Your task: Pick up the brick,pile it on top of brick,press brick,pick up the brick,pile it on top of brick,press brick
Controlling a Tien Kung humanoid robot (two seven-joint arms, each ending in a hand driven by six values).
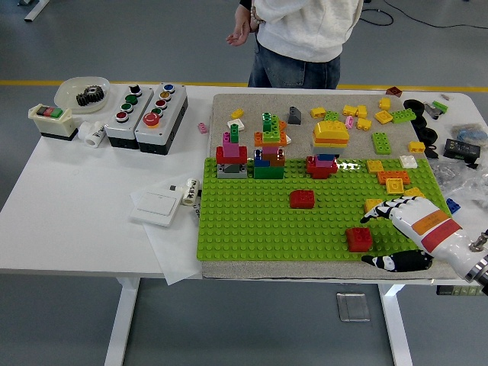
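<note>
White and smooth, the tabletop (76, 229) stretches out ahead of me, with grey floor beyond it. My right hand (408, 229), white-shelled with black jointed fingers and an orange and red band at the wrist, reaches in from the lower right. Its fingers are spread and relaxed, holding nothing, hovering over the near right corner of a bright green studded plastic baseplate (259, 229). That baseplate lies on a coarse beige mat (252, 107).

Just left of my fingertips, apart from them, sits a small red square plastic brick (359, 239) on the plate. Farther left and a little ahead is a second red rectangular brick (302, 199), also standing alone on the studs. Beyond that, along the plate's far edge, stand three small stacked towers of mixed coloured bricks (259, 156). Ahead of my hand lie flat yellow and orange plastic bricks (393, 181), and more loose yellow and green pieces are scattered on the mat farther off.

Far to my left are two grey boxes with round coloured push buttons (145, 114). A person in a pale hooded top (305, 30) stands at the far side, one hand hanging open.
</note>
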